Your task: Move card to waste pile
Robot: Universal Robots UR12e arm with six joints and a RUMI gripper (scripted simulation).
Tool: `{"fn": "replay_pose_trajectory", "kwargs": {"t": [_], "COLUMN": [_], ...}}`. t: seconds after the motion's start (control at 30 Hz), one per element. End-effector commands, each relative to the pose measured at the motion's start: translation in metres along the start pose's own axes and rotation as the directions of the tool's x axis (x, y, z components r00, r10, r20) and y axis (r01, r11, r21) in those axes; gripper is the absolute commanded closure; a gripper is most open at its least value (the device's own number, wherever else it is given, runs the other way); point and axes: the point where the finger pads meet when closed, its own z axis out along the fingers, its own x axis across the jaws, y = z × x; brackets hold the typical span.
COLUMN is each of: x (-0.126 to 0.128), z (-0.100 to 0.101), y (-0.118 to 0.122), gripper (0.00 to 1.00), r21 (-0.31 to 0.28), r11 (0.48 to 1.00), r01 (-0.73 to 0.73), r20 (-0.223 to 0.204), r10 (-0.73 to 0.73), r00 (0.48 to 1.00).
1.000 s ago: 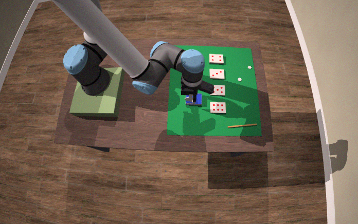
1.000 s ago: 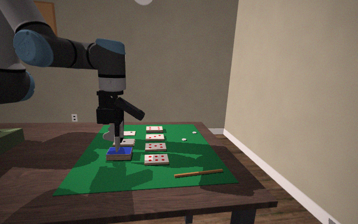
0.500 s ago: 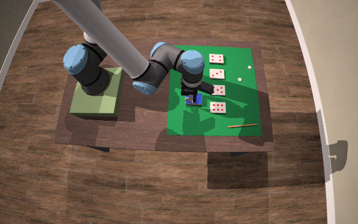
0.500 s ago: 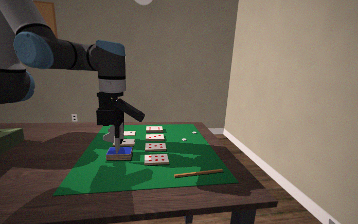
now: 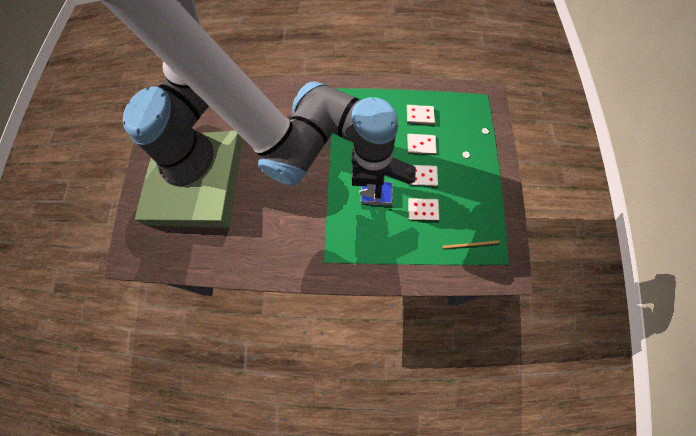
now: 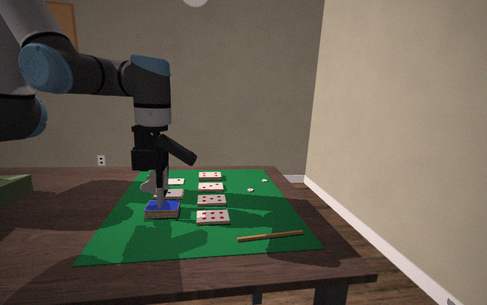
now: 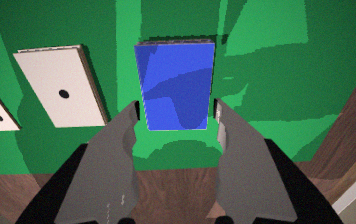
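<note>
The grasp step is in hand. The pincer [image 7: 175, 117] is lowered over the blue-backed stock [image 7: 175, 85], its jaws set either side of the top card's near end and about half open, closing in, with nothing judged gripped yet. The stock sits directly below and ahead of the fingertips. The waste pile [image 7: 62, 86], showing one black pip, lies just beside the pincer. Next, a firm pinch on the top card's edges alone is judged necessary, followed by a lift. No writing or brand is legible.
</note>
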Motion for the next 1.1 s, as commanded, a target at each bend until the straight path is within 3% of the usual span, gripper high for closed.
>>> {"fn": "replay_pose_trajectory", "kwargs": {"t": [0.0, 0.23, 0.27, 1.07], "x": [0.0002, 0.0002, 0.0002, 0.0003], "z": [-0.0006, -0.0006, -0.0006, -0.0003], "y": [-0.0006, -0.0006, -0.0006, -0.0006], "gripper": [0.58, 0.58, 0.50, 0.50], "r21": [0.001, 0.001, 0.001, 0.001], "r11": [1.000, 1.000, 1.000, 1.000], "r01": [0.000, 0.000, 0.000, 0.000], "r20": [0.000, 0.000, 0.000, 0.000], "r10": [0.000, 0.000, 0.000, 0.000], "r00": [1.000, 1.000, 1.000, 1.000]}}
